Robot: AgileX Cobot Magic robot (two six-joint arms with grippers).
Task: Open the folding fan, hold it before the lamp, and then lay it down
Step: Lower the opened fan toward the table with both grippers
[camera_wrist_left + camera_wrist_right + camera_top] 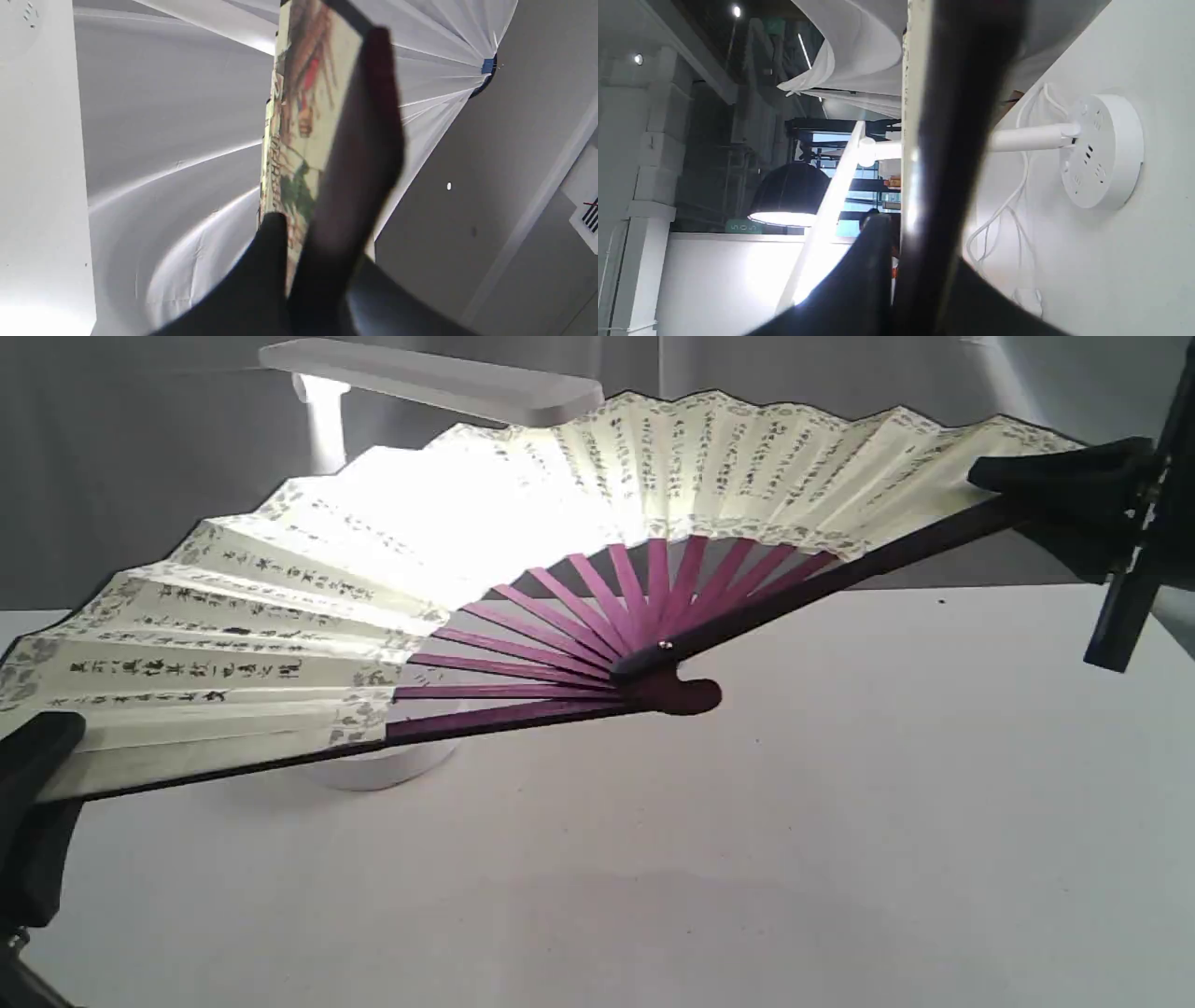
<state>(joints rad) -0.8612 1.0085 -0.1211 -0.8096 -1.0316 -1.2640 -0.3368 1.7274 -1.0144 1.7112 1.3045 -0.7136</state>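
The folding fan (pixel 523 541) is spread wide open and held above the table, its cream calligraphy leaf facing the exterior view and its purple-pink ribs meeting at the pivot (pixel 665 646). The lit lamp (pixel 439 378) stands behind it and glows through the paper. My left gripper (pixel 42 737) is shut on the fan's left guard at the far left. My right gripper (pixel 1046 476) is shut on the right guard at the upper right. In the left wrist view the fan's edge (pixel 308 116) sits between dark fingers. The right wrist view shows the dark guard (pixel 966 140) clamped, with the lamp base (pixel 1101 149) beyond.
The white table (pixel 747 859) lies below the fan. The lamp's round base (pixel 383 770) peeks out under the fan's left half. Its white cord (pixel 1008 205) trails beside the base. Grey curtains hang behind.
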